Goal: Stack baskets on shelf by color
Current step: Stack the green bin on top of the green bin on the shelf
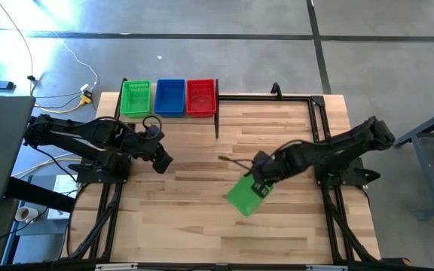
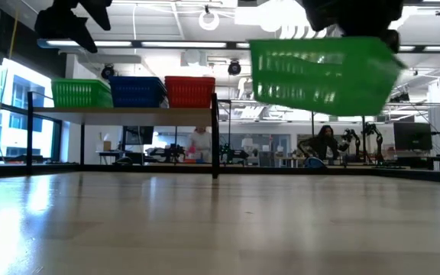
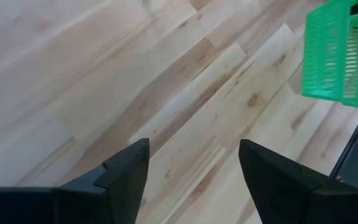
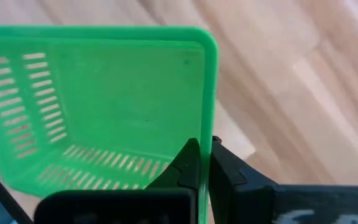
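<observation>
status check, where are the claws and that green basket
Right claw shut on green basket, lifted off table. Left claw open, empty, near shelf. Path clear.

The tabletop (image 1: 202, 226) is pale wood in light and tan planks, framed in black. On the light-wood, black-framed shelf (image 1: 218, 105) at its far left corner stand a green basket (image 1: 135, 98), a blue basket (image 1: 169, 97) and a red basket (image 1: 201, 96), all with slotted mesh walls. A fourth basket (image 1: 244, 197), bright green with rows of slots, hangs in the dark right hand (image 1: 261, 188). The left hand (image 1: 162, 161) is dark too.
</observation>
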Tool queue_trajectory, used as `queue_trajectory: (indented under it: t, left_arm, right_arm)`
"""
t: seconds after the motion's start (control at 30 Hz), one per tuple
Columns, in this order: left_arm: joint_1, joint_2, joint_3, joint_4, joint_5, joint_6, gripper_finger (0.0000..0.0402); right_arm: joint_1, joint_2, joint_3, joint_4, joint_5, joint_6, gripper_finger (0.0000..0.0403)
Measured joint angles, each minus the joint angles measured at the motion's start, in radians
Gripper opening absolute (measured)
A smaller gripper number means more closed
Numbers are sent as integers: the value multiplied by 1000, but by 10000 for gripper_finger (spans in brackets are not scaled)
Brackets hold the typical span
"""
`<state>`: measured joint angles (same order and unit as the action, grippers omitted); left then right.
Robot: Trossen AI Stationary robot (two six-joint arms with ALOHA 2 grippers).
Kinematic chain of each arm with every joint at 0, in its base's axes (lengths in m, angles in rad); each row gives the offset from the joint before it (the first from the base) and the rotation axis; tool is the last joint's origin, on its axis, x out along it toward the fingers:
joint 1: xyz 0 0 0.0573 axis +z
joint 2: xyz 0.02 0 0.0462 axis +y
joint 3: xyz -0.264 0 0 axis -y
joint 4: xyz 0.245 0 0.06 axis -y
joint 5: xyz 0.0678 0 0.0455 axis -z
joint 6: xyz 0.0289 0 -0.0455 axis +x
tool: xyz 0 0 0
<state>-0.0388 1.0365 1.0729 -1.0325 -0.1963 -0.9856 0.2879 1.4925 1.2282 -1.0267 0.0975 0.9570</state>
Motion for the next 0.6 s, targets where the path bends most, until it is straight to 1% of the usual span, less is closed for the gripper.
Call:
queue_trajectory:
  t: [0.23, 0.43, 0.6]
  left_arm:
    - [16, 32, -1, 85, 2, 38, 232]
    - [42, 84, -1, 146, 6, 136, 230]
    - [75, 119, 0, 183, 46, 212, 229]
  right_arm:
    - [-113, 0, 86, -18, 18, -61, 0]
    - [-183, 0, 143, -27, 52, -87, 0]
    - [-217, 1, 171, -27, 64, -104, 0]
